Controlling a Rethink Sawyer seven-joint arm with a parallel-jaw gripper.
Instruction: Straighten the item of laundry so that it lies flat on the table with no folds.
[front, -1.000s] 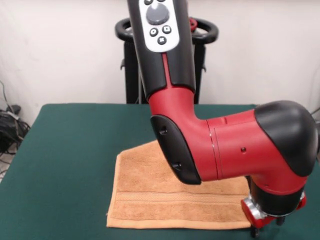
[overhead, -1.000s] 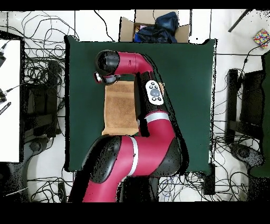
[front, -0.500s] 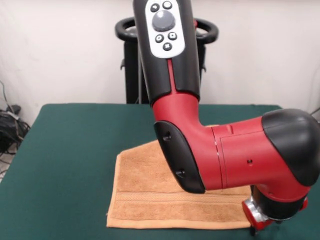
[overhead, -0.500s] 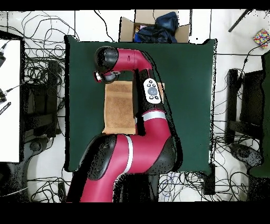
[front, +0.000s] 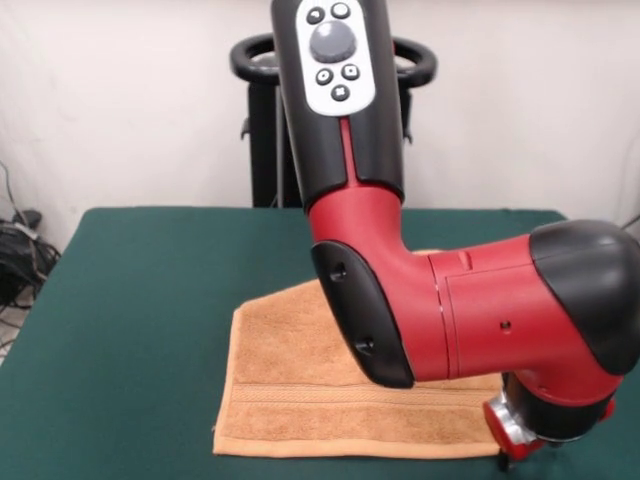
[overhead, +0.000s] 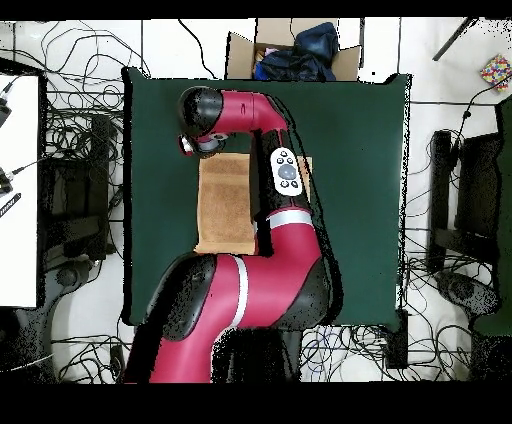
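The orange-tan towel (front: 290, 395) lies on the dark green table (front: 140, 300), with a woven band along its near edge. Its far left edge runs at a slant. My red arm hides its right part. In the overhead view the towel (overhead: 226, 205) shows left of the arm, and a small strip of it (overhead: 307, 170) shows to the arm's right. My gripper (front: 510, 462) hangs under the black wrist at the towel's near right corner, mostly hidden behind the wrist. In the overhead view the gripper (overhead: 200, 147) sits at the towel's upper left corner.
A cardboard box with dark clothes (overhead: 290, 55) stands beyond the table's top edge. Cables cover the floor around the table (overhead: 360, 150). A white bench (overhead: 18, 190) stands at the left. The black pedestal (front: 262, 150) rises behind the table.
The arm has shifted a little to the right and lower in the front view, but the gripper has hardly moved. The towel has not moved.
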